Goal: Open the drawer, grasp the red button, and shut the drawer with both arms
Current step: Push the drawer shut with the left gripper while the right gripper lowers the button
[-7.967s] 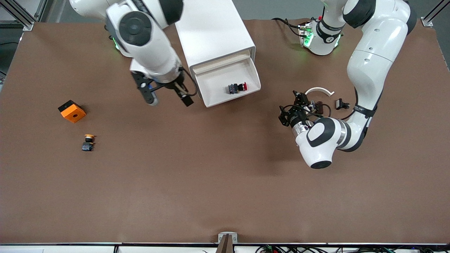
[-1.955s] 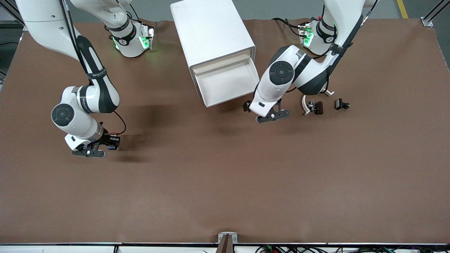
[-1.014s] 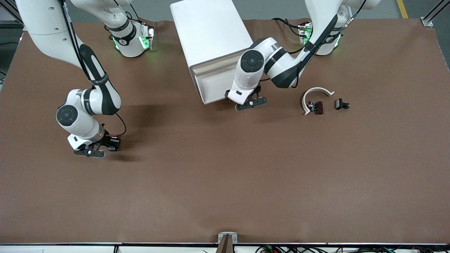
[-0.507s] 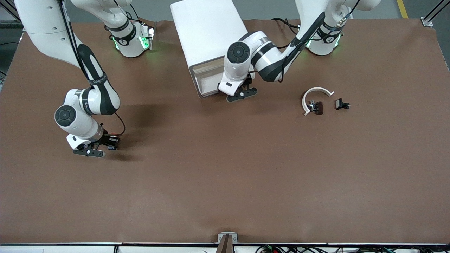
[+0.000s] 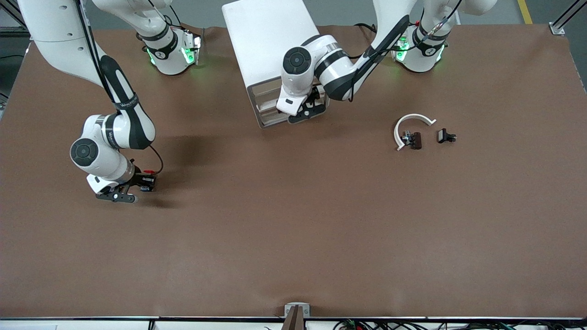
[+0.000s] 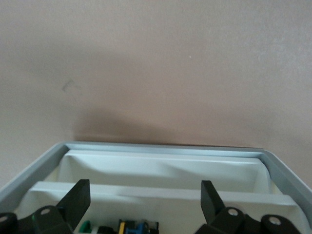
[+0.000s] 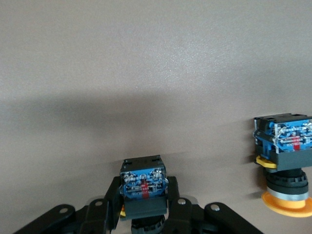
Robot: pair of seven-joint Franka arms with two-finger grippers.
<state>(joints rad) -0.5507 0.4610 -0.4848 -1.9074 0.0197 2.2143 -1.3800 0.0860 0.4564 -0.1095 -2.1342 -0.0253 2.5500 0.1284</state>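
My left tool (image 5: 306,108) is at the front of the white cabinet (image 5: 270,41), against the top drawer (image 5: 265,95), fingers (image 6: 78,200) spread wide. In the left wrist view both fingers stand apart over the cabinet's front edge, with a pale ledge running between them. From the front view the drawer looks pushed in, or nearly so; I cannot tell whether it is fully shut.

My right tool (image 5: 120,191) is low over the tabletop (image 5: 293,220) toward the right arm's end, pinching the button (image 7: 143,189). The right wrist view shows its black-and-blue body upright between my fingers; the cap is hidden below. In the front view a bit of red shows beside the tool.

A second button with a yellow-orange cap (image 7: 285,161) stands on the tabletop near my right tool, not touching it, seen only in the right wrist view.

Toward the left arm's end lie a white curved piece (image 5: 410,124), a small dark part (image 5: 414,140) touching it, and another dark part (image 5: 445,136) just beside.
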